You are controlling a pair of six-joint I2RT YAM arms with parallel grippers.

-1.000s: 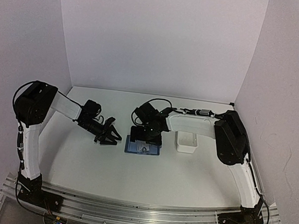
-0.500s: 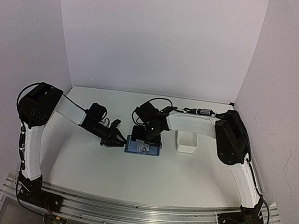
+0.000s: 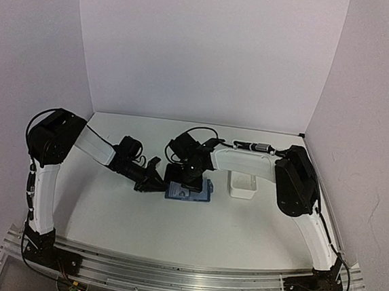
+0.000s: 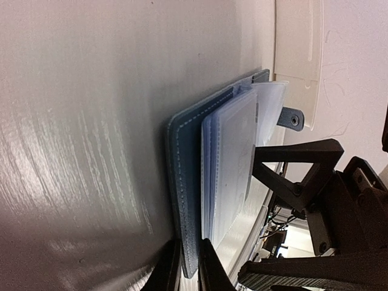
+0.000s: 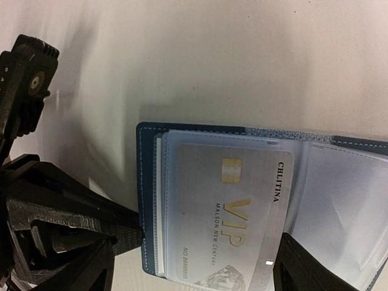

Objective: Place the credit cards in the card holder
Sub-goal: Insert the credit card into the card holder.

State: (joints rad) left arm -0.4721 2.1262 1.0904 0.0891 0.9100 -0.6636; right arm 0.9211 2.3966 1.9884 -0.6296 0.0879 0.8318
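Note:
The blue card holder lies open on the table at mid-centre. Its clear sleeves fan up from the blue cover, and the clasp tab sticks out at the far end. My left gripper is shut on the near edge of that blue cover; in the top view the left gripper sits at the holder's left side. A silver VIP credit card rests inside the top sleeve. My right gripper hovers over it, open, its fingers straddling card and holder; from above the right gripper covers the holder's far part.
A long white tray stands just right of the holder, and shows in the left wrist view as the white tray beyond the sleeves. Both arms crowd the table's centre. White walls close the back and sides.
My left gripper has moved right to the holder's left edge and closed on its blue cover. The right gripper narrowed slightly and shifted a little left above the holder.

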